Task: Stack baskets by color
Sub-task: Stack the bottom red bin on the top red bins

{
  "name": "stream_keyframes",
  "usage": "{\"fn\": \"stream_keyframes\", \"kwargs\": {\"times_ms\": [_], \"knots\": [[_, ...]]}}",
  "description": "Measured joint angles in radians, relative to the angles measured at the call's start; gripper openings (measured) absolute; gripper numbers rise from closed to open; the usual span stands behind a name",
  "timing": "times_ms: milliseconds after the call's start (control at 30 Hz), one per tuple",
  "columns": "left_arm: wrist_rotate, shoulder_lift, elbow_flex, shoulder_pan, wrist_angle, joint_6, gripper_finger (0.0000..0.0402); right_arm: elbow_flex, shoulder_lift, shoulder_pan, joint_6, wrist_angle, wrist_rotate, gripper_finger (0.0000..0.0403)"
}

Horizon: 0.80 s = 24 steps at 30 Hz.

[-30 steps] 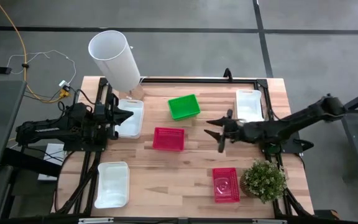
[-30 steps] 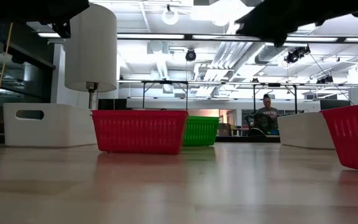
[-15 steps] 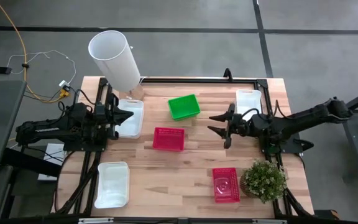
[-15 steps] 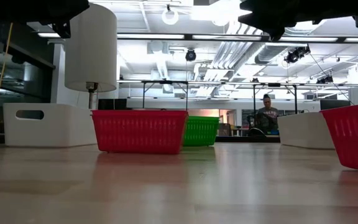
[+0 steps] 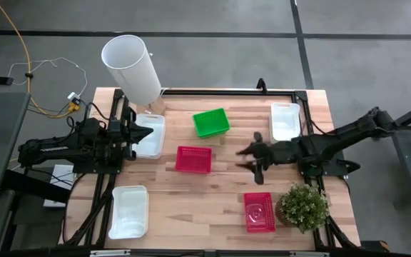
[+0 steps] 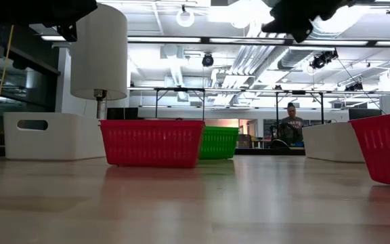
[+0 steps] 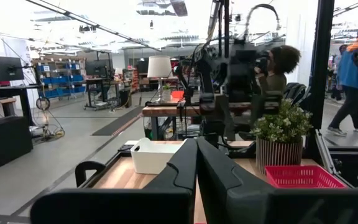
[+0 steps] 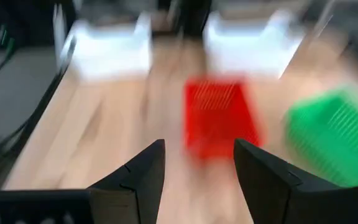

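Observation:
Several baskets stand on their bottoms on the table. A green basket (image 5: pixel 211 122) is at the far middle and a red basket (image 5: pixel 193 158) at the middle. A second red basket (image 5: pixel 259 212) is at the near right. White baskets are at the far right (image 5: pixel 286 120), far left (image 5: pixel 148 135) and near left (image 5: pixel 128 210). My right gripper (image 5: pixel 250 153) hovers open to the right of the middle red basket (image 8: pixel 221 118) and points toward it. My left gripper (image 5: pixel 145 132) is shut above the far-left white basket, with nothing held.
A tall white cylinder (image 5: pixel 130 66) stands at the far left corner. A potted plant (image 5: pixel 304 205) stands at the near right beside the red basket. Bare wood lies between the middle red basket and the near edge. A person (image 6: pixel 291 125) is in the room beyond the table.
My right gripper has drawn back a little toward the right edge. It has then come back toward the middle red basket, changing its tilt, its fingers still open. The baskets have not moved.

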Motion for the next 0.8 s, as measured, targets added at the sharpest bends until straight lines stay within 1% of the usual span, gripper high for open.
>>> {"fn": "stream_keyframes", "kwargs": {"times_ms": [100,167,233,367,467,633,800], "knots": [[0.000,0.000,0.000,0.000,0.000,0.000,0.0000,0.110,0.072,0.043,0.173,-0.263,-0.109,0.0176],[0.000,0.000,0.000,0.000,0.000,0.000,0.0000,0.158,0.123,0.076,0.276,-0.382,-0.170,0.0176],[-0.003,0.000,0.000,0.000,0.000,0.000,0.0000,0.182,0.163,0.114,0.364,-0.461,-0.192,0.0176],[-0.004,0.000,0.000,0.000,0.000,0.000,0.0000,0.177,0.235,0.181,0.471,-0.507,-0.208,0.0176],[-0.004,0.000,0.000,0.000,0.001,-0.001,0.0000,0.175,0.297,0.210,0.513,-0.549,-0.225,0.0176],[-0.004,0.000,0.000,0.000,0.001,-0.001,0.0000,0.175,0.391,0.219,0.516,-0.565,-0.236,0.0176],[-0.008,0.000,0.000,0.000,0.001,-0.001,0.0000,0.175,0.456,0.209,0.508,-0.583,-0.241,0.0176]]}}
